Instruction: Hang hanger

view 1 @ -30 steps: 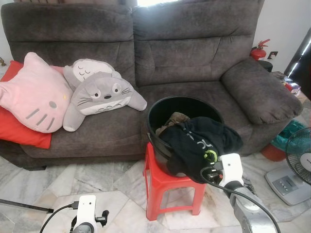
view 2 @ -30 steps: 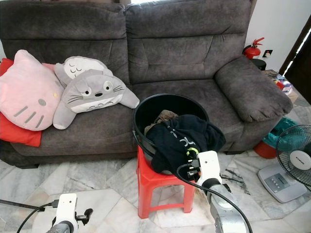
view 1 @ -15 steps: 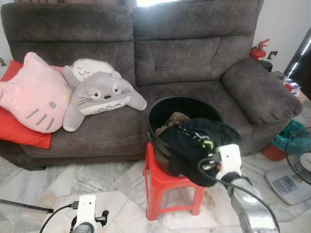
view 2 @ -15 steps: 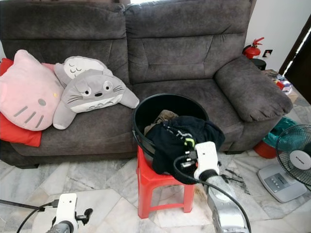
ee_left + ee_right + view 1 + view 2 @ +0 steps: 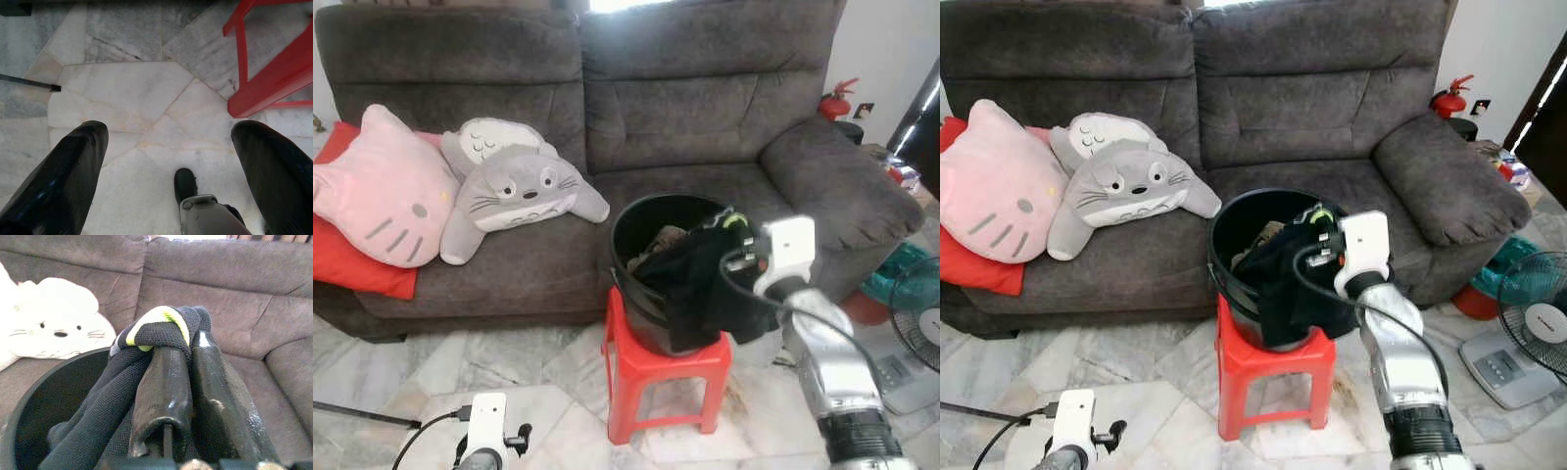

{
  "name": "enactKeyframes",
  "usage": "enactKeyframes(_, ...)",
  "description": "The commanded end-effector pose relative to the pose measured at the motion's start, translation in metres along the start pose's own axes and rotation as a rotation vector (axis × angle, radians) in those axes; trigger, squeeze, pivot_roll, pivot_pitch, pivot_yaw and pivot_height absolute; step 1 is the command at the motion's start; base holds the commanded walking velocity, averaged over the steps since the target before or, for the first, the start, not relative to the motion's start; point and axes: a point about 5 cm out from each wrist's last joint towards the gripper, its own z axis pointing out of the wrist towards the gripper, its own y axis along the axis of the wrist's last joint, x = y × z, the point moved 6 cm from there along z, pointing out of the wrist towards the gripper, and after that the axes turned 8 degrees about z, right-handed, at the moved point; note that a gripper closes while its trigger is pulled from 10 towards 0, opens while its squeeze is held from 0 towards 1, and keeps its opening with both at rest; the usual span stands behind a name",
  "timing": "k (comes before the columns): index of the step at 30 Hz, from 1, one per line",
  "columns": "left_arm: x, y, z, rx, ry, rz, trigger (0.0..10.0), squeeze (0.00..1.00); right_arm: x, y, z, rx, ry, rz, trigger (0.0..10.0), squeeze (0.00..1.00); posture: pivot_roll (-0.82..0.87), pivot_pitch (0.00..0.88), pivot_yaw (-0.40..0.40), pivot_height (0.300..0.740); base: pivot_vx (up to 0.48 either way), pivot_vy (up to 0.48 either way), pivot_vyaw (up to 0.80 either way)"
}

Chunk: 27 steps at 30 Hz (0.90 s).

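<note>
Right gripper (image 5: 188, 340), two long black fingers pressed together on a fold of the black knit garment with a yellow-green trim (image 5: 161, 330), was raised above the right rim of the round black plastic bucket (image 5: 651, 220). The garment hung from the fingers in a dark drape down over the bucket's near right side, part of it remaining inside with other brownish cloth (image 5: 666, 238). Whether the fabric concealed a hanger could not be told. The bucket stood on a small red plastic stool (image 5: 661, 377) on the pale marble floor (image 5: 127, 93), just in front of the dark grey fabric sofa (image 5: 705, 98). On the sofa's left seat: a grey Totoro plush (image 5: 514, 191), a pink cat-face cushion (image 5: 377, 186), a red cushion (image 5: 352, 269). Left gripper (image 5: 166, 166) hung low at near left, fingers spread wide over the floor.
</note>
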Motion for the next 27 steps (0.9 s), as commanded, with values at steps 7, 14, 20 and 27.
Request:
enactKeyframes(7, 0.002, -0.001, 0.000, 0.012, 0.008, 0.017, 10.0, 0.00, -0.004, 0.009, 0.021, 0.018, 0.034, -0.033, 0.0, 0.00, -0.12, 0.000, 0.008, 0.716, 0.000, 0.000, 0.00)
enactKeyframes(14, 0.002, 0.000, 0.001, 0.011, 0.008, 0.022, 10.0, 0.00, 0.015, -0.012, 0.031, 0.132, 0.153, -0.072, 0.0, 0.00, -0.11, 0.000, 0.011, 0.716, 0.000, 0.000, 0.00)
enactKeyframes(20, 0.002, 0.001, 0.001, 0.010, 0.007, 0.024, 10.0, 0.00, 0.035, -0.021, 0.029, 0.177, 0.312, -0.136, 0.0, 0.00, -0.11, 0.000, 0.013, 0.716, 0.000, 0.000, 0.00)
enactKeyframes(27, 0.002, 0.001, 0.001, 0.010, 0.008, 0.021, 10.0, 0.00, 0.054, -0.021, 0.026, 0.174, 0.449, -0.154, 0.0, 0.00, -0.11, 0.000, 0.014, 0.716, 0.000, 0.000, 0.00)
